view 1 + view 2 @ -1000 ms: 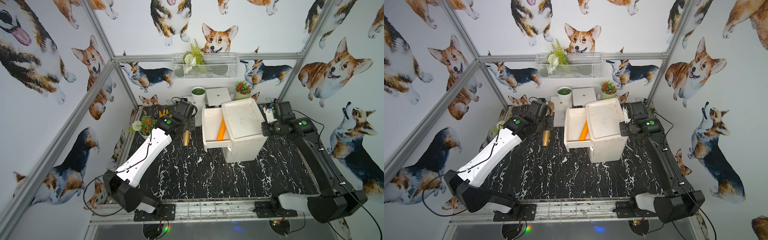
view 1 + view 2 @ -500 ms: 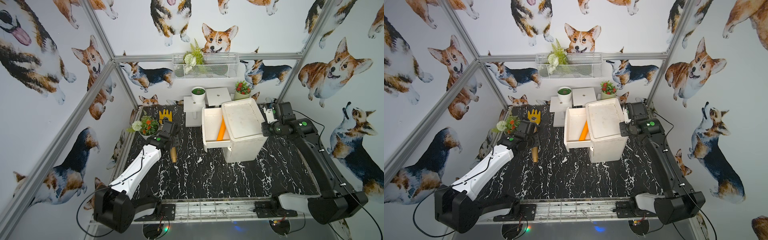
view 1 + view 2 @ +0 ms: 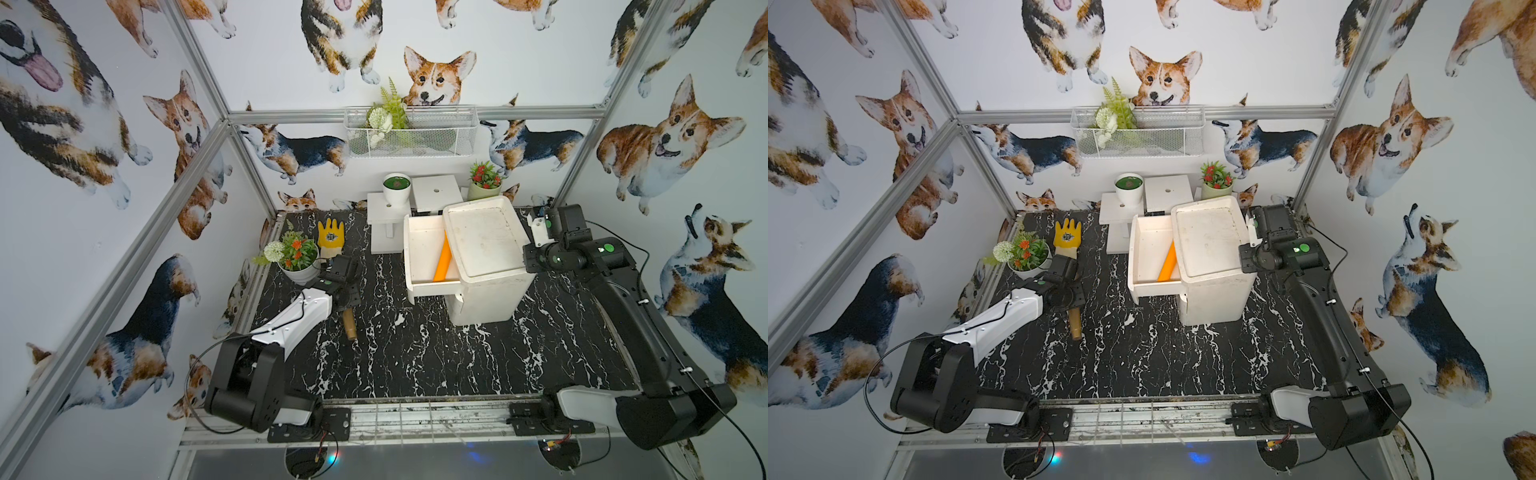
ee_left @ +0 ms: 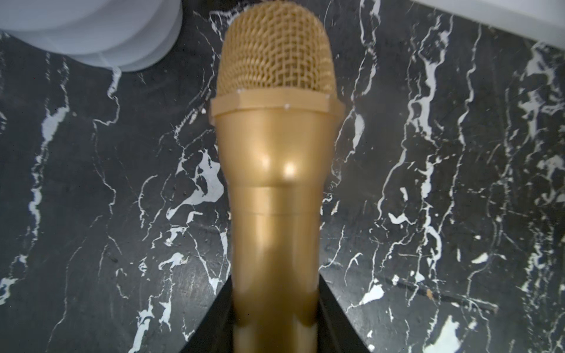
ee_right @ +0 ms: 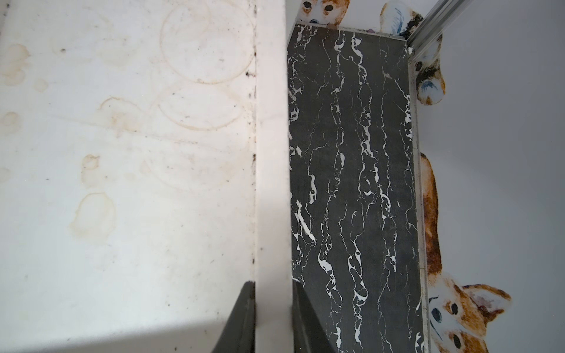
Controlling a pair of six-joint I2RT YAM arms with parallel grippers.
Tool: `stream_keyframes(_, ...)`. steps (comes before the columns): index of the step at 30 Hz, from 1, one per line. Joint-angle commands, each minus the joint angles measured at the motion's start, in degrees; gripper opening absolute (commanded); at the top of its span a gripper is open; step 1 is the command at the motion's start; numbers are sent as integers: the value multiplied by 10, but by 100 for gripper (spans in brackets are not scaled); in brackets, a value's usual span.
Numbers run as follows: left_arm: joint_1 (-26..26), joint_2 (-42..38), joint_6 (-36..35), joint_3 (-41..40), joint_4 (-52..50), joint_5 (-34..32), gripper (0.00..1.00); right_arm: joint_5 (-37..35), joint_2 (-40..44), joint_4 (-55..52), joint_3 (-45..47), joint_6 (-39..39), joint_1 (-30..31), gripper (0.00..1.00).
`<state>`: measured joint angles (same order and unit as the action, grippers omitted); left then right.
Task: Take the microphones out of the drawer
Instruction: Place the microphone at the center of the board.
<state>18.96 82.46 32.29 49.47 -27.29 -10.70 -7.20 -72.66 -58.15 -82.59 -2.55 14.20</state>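
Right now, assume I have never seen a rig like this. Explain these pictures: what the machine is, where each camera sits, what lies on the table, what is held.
These are two robot arms at a black marble table. Two pictures look down from two overhead cameras; the close-ups come from a camera on each wrist. The left gripper holds a gold microphone, outside the drawer. The right gripper pinches the top rim of the white cabinet. Its open drawer holds an orange stick. A yellow glove and a flower pot sit nearby.
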Motion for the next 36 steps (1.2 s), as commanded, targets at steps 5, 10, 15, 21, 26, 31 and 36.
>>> stream_keyframes(5,-8,64,-16,25,19,33,33,45,-10,-46,1,12,2,17)
stream_keyframes(10,-21,119,-17,50,7,59,35,45,-8,-47,3,13,2,17)
stream_keyframes(15,-29,150,-16,60,1,73,37,44,-9,-45,3,13,2,17)
stream_keyframes(21,-30,183,-21,79,-13,86,41,44,-11,-45,2,14,2,17)
stream_keyframes(26,-31,203,-23,92,-22,90,48,42,-8,-44,5,14,2,17)
stream_keyframes(31,-31,198,-22,90,-22,88,59,41,-6,-44,7,15,2,18)
stream_keyframes(36,-31,193,-21,85,-21,88,63,42,-7,-44,6,14,2,19)
